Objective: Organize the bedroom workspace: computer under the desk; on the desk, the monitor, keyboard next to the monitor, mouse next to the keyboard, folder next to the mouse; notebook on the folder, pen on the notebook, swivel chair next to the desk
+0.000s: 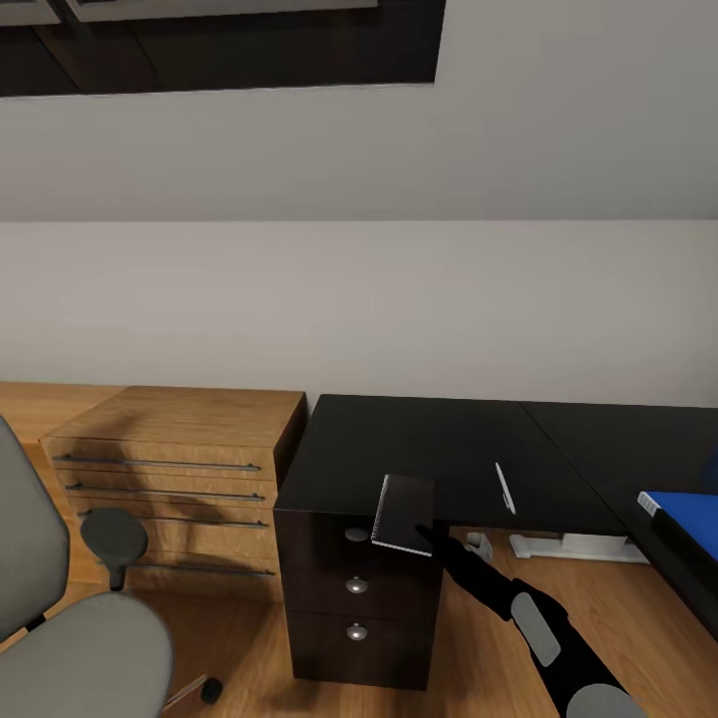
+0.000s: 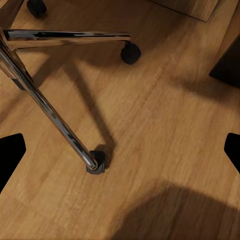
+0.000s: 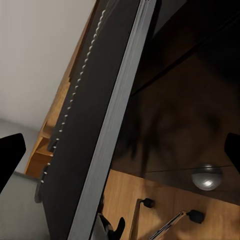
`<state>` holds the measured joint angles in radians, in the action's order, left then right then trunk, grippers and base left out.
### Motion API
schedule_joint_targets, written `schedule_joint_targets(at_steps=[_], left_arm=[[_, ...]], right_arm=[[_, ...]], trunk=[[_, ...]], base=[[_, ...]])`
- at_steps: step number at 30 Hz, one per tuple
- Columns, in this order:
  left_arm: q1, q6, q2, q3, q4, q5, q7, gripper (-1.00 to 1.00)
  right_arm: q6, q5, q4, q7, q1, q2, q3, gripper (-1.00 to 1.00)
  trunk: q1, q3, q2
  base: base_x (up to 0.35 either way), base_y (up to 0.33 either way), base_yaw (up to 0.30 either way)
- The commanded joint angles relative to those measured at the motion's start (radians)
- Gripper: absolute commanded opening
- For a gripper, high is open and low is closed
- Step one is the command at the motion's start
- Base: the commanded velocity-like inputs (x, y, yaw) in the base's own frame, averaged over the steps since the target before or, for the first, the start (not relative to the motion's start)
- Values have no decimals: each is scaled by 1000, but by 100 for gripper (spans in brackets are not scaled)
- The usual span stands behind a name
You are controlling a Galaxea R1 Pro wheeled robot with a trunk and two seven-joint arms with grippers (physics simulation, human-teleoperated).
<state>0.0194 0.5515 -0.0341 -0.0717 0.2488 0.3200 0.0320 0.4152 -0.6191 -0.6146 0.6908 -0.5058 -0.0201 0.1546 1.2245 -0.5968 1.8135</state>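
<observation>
Notebook, black with its wire spiral along one long edge, is at the tip of the right gripper, tilted at the front corner of the desk, over the drawer unit with its round silver knobs. In the right wrist view the notebook runs lengthwise between the two black fingertips, but that gripper is open around it; one knob shows past its edge.

The left gripper hangs low over the wooden floor, its fingertips spread wide with nothing between them, above the swivel chair's chrome base and castors.

Nearest in the head view, the grey swivel chair stands at the left, beside a light wooden dresser. Further along the desktop the pen lies flat, apart from the notebook. The blue folder rests on the desk's right-hand wing, well apart from both. A pale wall rises behind.
</observation>
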Motion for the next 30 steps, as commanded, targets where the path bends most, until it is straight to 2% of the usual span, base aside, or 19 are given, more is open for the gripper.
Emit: schedule_joint_targets(at_steps=[1, 22, 23, 30], left_arm=[[1, 2, 0, -3, 0, -6, 2, 100], [1, 2, 0, -3, 0, -6, 2, 100], [1, 2, 0, -3, 0, -6, 2, 100], [0, 2, 0, -3, 0, -6, 3, 100]], right_arm=[[8, -7, 0, 1, -1, 0, 2, 100], [9, -7, -1, 1, -1, 0, 2, 100], [9, -7, -1, 1, -1, 0, 2, -100], [8, -7, -1, 1, 0, 0, 1, -100]], trunk=[[0, -1, 0], [0, -1, 0], [0, -1, 0], [0, -1, 0]], base=[[0, 0, 0], [0, 0, 0], [0, 0, 0], [0, 0, 0]])
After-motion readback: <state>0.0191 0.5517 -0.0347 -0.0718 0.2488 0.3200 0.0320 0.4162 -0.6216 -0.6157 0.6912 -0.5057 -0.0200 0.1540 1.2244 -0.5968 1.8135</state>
